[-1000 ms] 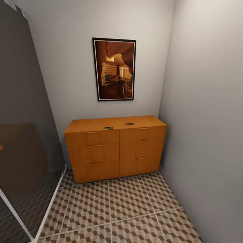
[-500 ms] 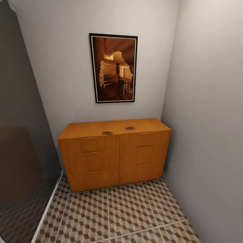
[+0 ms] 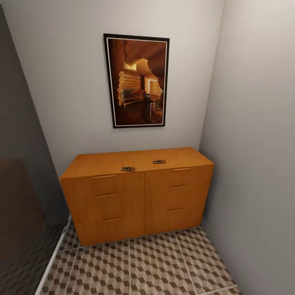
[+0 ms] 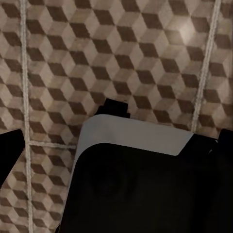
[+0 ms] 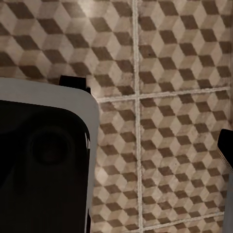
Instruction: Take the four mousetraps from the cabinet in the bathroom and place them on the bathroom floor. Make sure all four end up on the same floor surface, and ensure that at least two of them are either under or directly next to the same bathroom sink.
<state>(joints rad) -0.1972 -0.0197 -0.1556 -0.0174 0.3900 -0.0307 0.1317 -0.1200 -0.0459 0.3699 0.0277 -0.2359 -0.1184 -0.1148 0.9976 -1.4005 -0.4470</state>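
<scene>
**A:** Start with the grippers. How do the jaws stand?

**B:** We cannot tell for either one. In the left wrist view, a black finger tip (image 4: 8, 153) sits at one edge of the frame and another dark piece at the opposite edge, with the robot's black and white body (image 4: 131, 179) between them. In the right wrist view, one finger tip (image 5: 227, 148) shows at the frame edge beside the same kind of black and white body (image 5: 43, 160). Neither view shows enough to judge the gap, and nothing lies between the fingers that we can see.

**A:** What is beneath them?

**B:** The bathroom floor (image 4: 121, 53), tiled in a brown, beige and white cube pattern with pale grout lines.

**A:** Where are the mousetraps?

**B:** From the head view, we see two of them on the flat top of the cabinet (image 3: 123, 205), an orange-brown unit standing against the back wall. One mousetrap (image 3: 128, 169) lies near the cabinet's front edge, about at its middle. The other mousetrap (image 3: 159, 162) lies a little further back and toward the cabinet's right half. The two are apart, not touching.

**A:** Anything else around the cabinet?

**B:** A framed picture (image 3: 136, 80) in dark brown tones hangs on the wall directly above the cabinet. A grey wall (image 3: 258, 143) meets the cabinet's right end. The tiled floor runs in front of the cabinet.
</scene>
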